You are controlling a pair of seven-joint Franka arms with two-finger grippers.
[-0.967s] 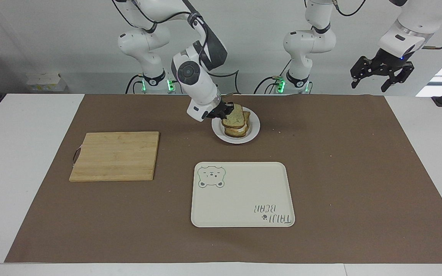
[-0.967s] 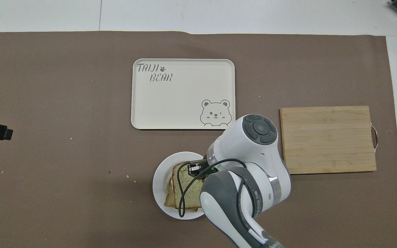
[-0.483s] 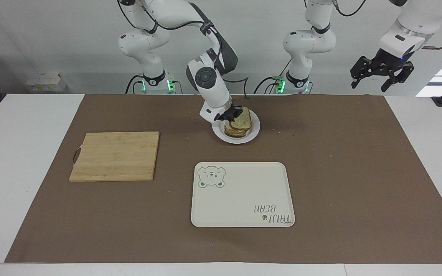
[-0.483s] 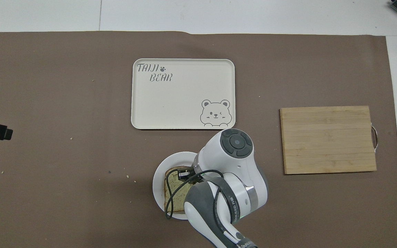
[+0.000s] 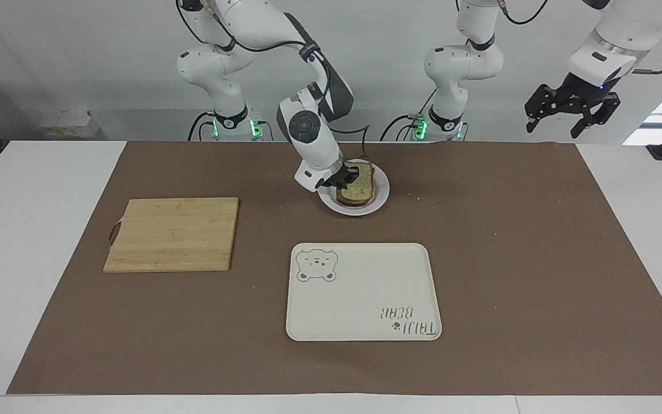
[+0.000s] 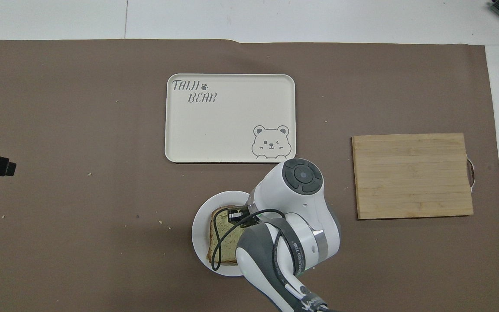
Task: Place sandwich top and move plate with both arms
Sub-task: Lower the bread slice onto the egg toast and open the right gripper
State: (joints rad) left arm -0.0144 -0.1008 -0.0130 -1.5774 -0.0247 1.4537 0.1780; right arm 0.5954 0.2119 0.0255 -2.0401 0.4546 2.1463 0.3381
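The sandwich top (image 5: 361,184), a speckled slice with brown crust, lies flat on the stack of bread on the small white plate (image 5: 381,198), which is near the robots at mid-table. My right gripper (image 5: 347,175) is low over the plate and opening at the slice's edge toward the right arm's end. In the overhead view the right arm covers part of the plate (image 6: 199,229) and of the slice (image 6: 222,236), and the right gripper (image 6: 236,215) shows at the slice's edge. My left gripper (image 5: 564,122) waits open and empty, raised at the left arm's end.
A cream tray with a bear drawing (image 5: 362,290) lies farther from the robots than the plate. A wooden cutting board (image 5: 173,233) lies toward the right arm's end. A few crumbs lie on the brown mat (image 5: 515,259).
My right gripper has lowered the tilted slice, and it now lies flat on the stack. The left arm has not moved.
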